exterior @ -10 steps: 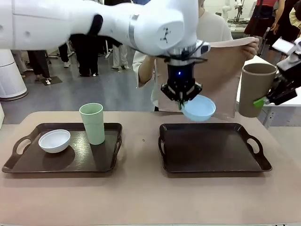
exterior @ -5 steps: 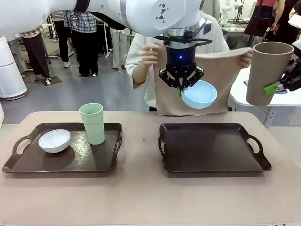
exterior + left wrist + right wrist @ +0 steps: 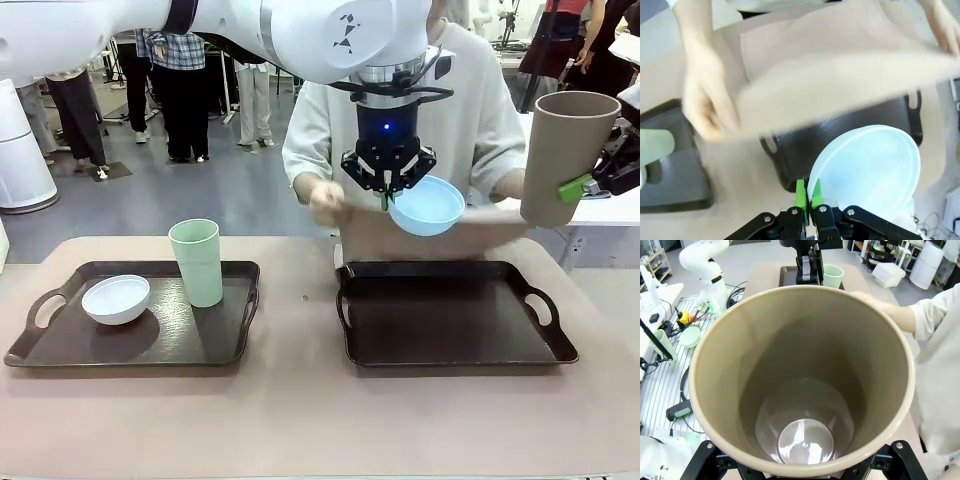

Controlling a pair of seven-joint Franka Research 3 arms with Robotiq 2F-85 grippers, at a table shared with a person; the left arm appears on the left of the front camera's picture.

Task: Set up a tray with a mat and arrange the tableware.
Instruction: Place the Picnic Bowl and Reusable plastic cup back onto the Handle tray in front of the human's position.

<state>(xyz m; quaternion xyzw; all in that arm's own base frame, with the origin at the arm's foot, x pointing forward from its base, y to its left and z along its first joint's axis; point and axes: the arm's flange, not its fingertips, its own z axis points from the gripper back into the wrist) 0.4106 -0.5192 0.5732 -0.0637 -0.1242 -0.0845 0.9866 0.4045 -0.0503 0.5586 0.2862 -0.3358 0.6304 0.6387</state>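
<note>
left wrist view: blue bowl (image 3: 867,172) seemingly between left gripper (image 3: 808,192) pads

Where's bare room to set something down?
The right tray is bare inside its rim, but the mat hovers at its far edge. The table between trays and along the near edge is free. The left tray is crowded: white bowl, green tumbler.
</note>
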